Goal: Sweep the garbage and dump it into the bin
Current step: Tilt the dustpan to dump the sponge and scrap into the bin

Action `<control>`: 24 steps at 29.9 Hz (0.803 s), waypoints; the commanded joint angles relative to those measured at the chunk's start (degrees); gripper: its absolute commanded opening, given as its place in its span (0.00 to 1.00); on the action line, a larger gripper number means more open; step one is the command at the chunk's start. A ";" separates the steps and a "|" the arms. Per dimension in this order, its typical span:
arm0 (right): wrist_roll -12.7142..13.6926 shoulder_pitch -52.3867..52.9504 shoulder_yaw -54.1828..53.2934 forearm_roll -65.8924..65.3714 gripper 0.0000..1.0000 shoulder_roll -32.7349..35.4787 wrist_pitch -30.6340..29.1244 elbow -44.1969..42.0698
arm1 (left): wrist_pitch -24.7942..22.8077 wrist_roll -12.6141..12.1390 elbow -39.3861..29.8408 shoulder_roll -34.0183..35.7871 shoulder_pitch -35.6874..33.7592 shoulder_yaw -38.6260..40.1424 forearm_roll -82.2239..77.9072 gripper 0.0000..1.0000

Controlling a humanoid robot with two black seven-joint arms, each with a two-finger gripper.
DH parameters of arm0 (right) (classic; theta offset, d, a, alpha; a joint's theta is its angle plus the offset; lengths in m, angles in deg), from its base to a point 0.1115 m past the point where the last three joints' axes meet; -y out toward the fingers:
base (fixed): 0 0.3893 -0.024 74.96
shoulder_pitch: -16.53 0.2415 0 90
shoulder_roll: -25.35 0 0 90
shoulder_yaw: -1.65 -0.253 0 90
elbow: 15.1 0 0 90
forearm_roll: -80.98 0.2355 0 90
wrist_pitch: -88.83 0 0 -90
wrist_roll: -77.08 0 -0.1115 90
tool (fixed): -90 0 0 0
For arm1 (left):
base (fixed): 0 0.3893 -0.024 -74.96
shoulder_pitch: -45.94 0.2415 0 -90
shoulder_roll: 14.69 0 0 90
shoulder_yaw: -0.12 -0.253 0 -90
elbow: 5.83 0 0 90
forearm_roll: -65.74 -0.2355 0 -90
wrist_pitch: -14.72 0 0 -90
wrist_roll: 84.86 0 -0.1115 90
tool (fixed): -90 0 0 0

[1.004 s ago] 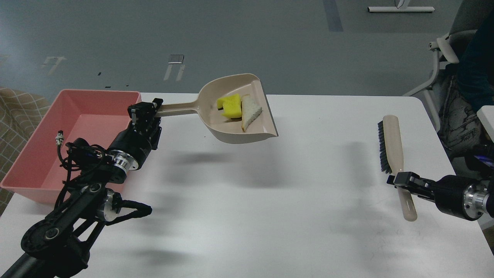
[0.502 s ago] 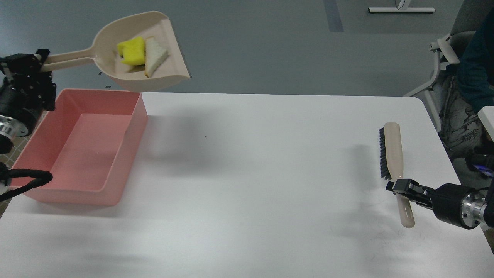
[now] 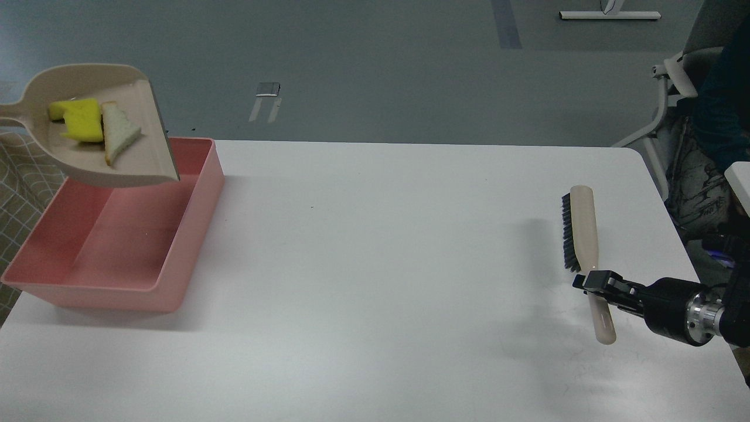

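Observation:
The beige dustpan [image 3: 126, 161] hangs above the back of the pink bin [image 3: 181, 252], its handle running off the left edge. In it lie the yellow foam chunk [image 3: 79, 120] and the white bread slice [image 3: 117, 132]. My left gripper is out of view past the left edge. My right gripper [image 3: 595, 283] is shut on the handle of the beige brush [image 3: 583, 234], its dark bristles facing left, held over the right part of the table. The bin's inside shows no garbage.
The white table [image 3: 381, 264] carries the bin at its left end. A chair [image 3: 682, 88] and a seated person stand beyond the right edge. A patterned cloth [image 3: 23, 176] lies left of the bin.
The dustpan with both pieces moved left and up, from over the table to above the back of the bin. My left gripper left the view. The brush shifted slightly left.

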 commanded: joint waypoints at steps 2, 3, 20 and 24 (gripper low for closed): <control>0.01 0.06 0.01 -0.08 0.00 -0.87 0.05 -0.01 | 0.32 2.77 1.57 2.07 0.15 0.07 -7.33 0.00; 0.01 0.06 0.01 0.00 0.00 -0.87 0.05 -0.01 | 0.49 4.08 1.57 3.21 0.24 -0.02 -10.22 0.00; 0.01 -0.02 0.01 0.00 0.00 -0.87 0.75 0.35 | 6.99 6.64 1.40 12.43 -1.42 0.50 -33.11 0.00; 0.01 -0.02 -0.08 0.00 0.00 -0.87 0.75 0.35 | 6.39 6.03 0.79 16.04 -8.78 0.34 -23.55 0.00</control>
